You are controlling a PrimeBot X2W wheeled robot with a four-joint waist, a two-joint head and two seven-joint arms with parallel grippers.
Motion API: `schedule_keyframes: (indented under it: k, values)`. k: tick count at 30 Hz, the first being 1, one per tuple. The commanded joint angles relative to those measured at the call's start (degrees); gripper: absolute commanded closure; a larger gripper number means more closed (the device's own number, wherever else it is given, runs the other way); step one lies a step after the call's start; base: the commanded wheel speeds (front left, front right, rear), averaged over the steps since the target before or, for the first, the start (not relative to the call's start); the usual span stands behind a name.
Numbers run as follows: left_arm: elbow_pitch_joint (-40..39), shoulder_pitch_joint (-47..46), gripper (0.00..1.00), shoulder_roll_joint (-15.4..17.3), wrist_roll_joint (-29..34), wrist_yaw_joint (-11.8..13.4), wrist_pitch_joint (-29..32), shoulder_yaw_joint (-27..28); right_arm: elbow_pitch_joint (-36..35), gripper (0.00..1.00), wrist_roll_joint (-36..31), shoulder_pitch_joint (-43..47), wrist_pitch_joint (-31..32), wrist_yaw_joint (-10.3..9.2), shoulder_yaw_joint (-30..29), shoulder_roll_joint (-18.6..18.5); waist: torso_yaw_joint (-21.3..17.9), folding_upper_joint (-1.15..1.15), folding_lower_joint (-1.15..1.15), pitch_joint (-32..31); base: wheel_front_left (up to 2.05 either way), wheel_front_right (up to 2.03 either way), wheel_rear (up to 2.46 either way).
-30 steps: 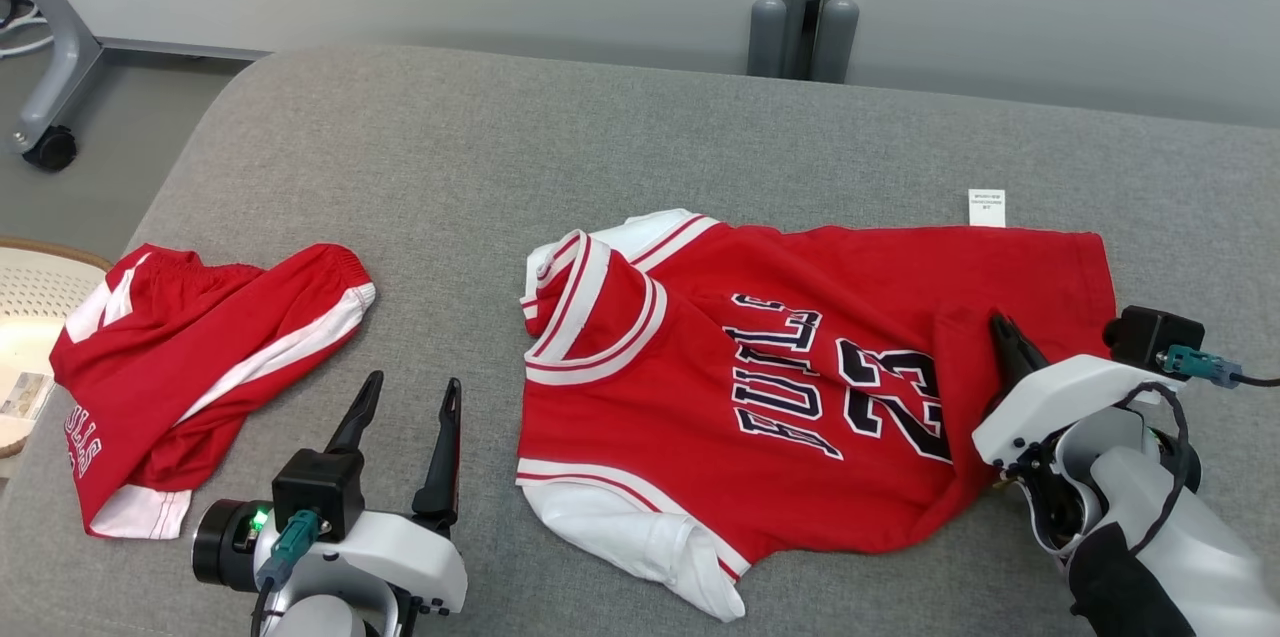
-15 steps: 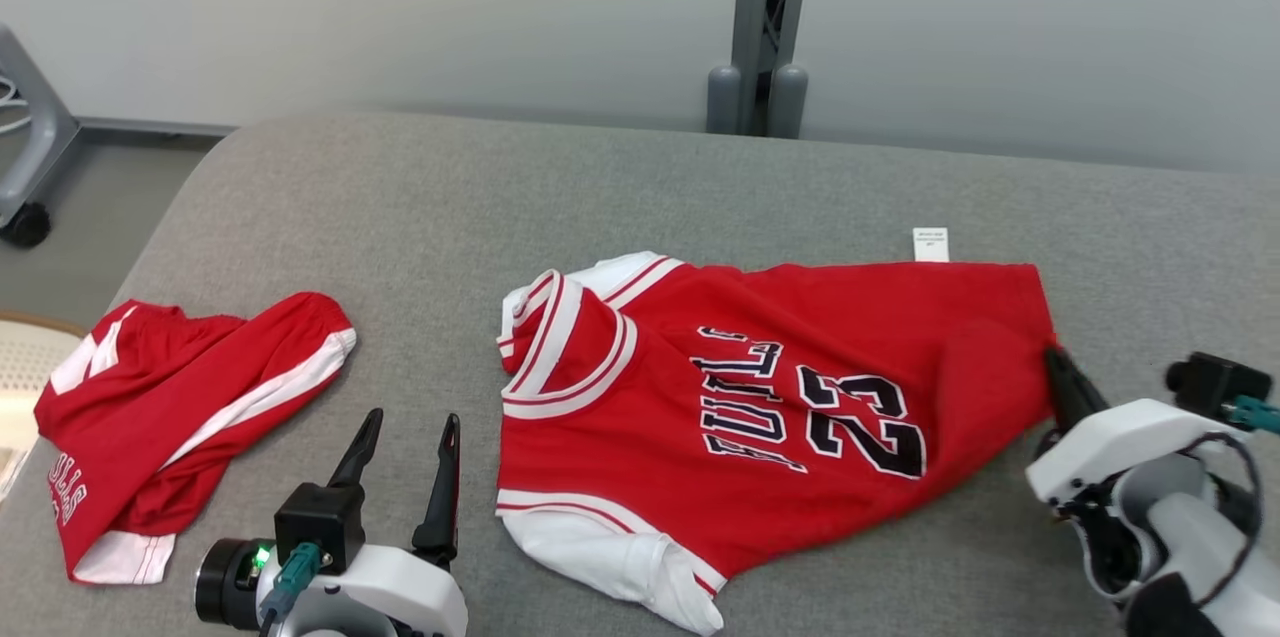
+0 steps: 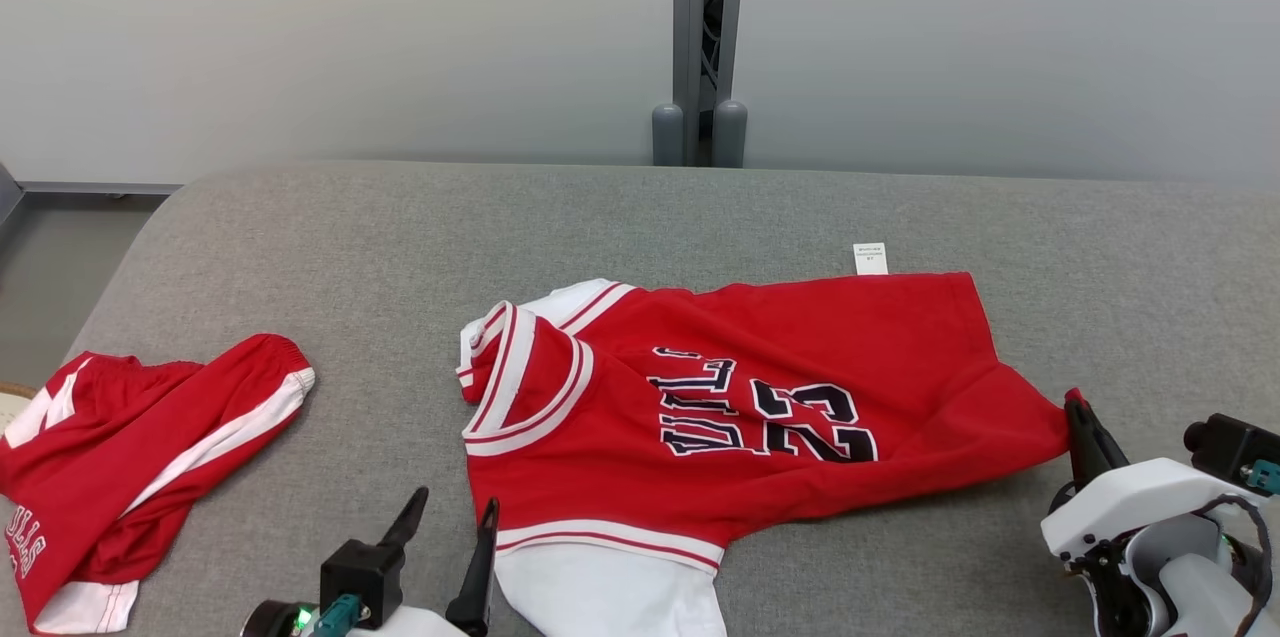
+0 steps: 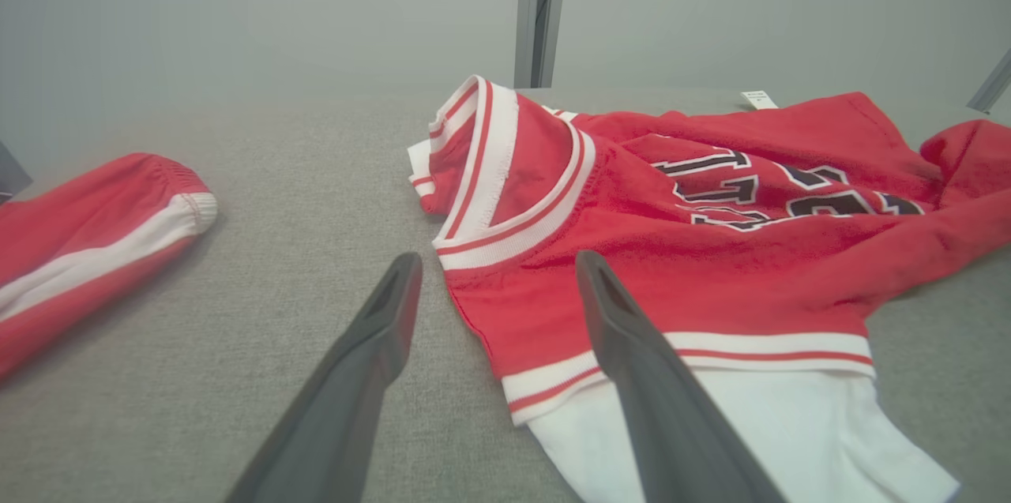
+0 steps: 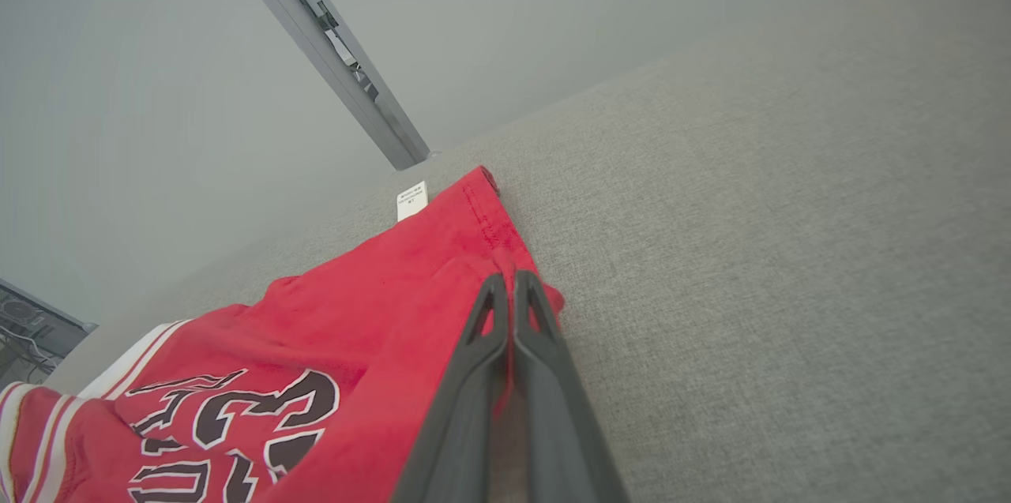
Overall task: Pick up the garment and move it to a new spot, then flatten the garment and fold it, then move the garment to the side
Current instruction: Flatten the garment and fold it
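Nearest the robot, the main risk, as I judge it, is sitting at 4 o'clock in the head view. The right gripper (image 3: 1075, 404) is pinching only the very corner of the jersey (image 3: 760, 367) hem. A harder pull could be slipping that cloth free. It could also be dragging the whole shirt over the grey cushion (image 3: 400, 237) and bunching it instead of flattening it. The white sleeve (image 3: 610, 597) at 6 o'clock is lying unheld and may be tucking under.

The right gripper's fingers are pressing together on the red corner, which is looking slightly raised. The left gripper (image 3: 455, 499) at 7 o'clock is standing fully spread, gripping nothing and hovering just beside the jersey's striped edge.

The jersey is lying face up at centre, collar toward 9 o'clock. Red shorts (image 3: 150, 437) are lying at 8 o'clock, and a white label (image 3: 870, 258) is resting at 3 o'clock.
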Motion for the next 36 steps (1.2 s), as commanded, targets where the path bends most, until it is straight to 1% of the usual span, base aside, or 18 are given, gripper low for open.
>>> schedule_keyframes:
  k: [1, 4, 11, 17, 21, 26, 29, 32, 36]
  values:
    - [1.45, 0.41, 0.0, 0.28, -0.57, -0.68, -0.02, -0.45, 0.17, 1.0, -1.15, 0.27, -0.24, -0.02, -0.44, 0.34, -0.06, 0.0, 0.0, -0.08, 0.0, 0.0, 0.0]
    - [3.24, 0.6, 0.0, 0.29, -1.1, -1.17, -0.02, -0.88, 0.36, 1.0, -1.96, 0.16, -0.24, -0.02, -0.66, 0.7, 0.0, 0.0, 0.0, -0.15, 0.0, 0.0, 0.0]
    - [12.55, -0.43, 0.0, 0.28, -2.49, -3.47, -0.03, -3.51, 0.6, 1.0, -3.6, 0.5, -0.25, -0.02, -1.41, 1.82, 0.49, 0.0, 0.0, -0.83, 0.0, 0.0, 0.0]
    - [21.64, -2.47, 0.0, 0.27, -3.13, -5.5, 0.64, -9.16, 0.67, 1.0, -4.18, 0.54, -0.25, -0.02, -1.58, 2.57, 0.44, 0.0, 0.0, -1.29, 0.0, 0.0, 0.0]
    - [25.59, -4.26, 0.0, 0.01, -2.72, -6.0, 0.99, -13.57, 0.59, 1.0, -4.32, 0.33, -0.25, -0.02, -1.62, 2.84, 0.22, 0.0, 0.0, -1.39, 0.0, 0.0, 0.0]
    - [25.78, -6.49, 0.0, -0.09, -4.89, -6.18, 0.65, -19.04, 0.4, 1.0, -4.48, -0.11, -0.25, -0.02, -1.25, 3.04, -0.48, 0.0, 0.0, -1.2, 0.0, 0.0, 0.0]
    - [24.52, -8.36, 0.0, 0.14, -6.27, -6.05, 0.26, -20.9, 0.33, 1.0, -4.47, -0.35, -0.25, -0.02, -1.05, 2.99, -1.12, 0.0, 0.0, -0.93, 0.0, 0.0, 0.0]
    - [21.61, -10.01, 0.0, 0.24, -7.66, -5.23, 0.01, -20.85, 0.42, 1.0, -4.46, -0.62, -0.25, -0.02, -0.78, 3.0, -1.77, 0.0, 0.0, -0.66, 0.0, 0.0, 0.0]
    - [14.77, -9.76, 0.0, 0.35, -8.42, -3.29, -0.03, -17.54, 0.52, 1.0, -4.41, -0.82, -0.25, -0.02, -0.56, 2.93, -2.34, 0.0, 0.0, -0.34, 0.0, 0.0, 0.0]
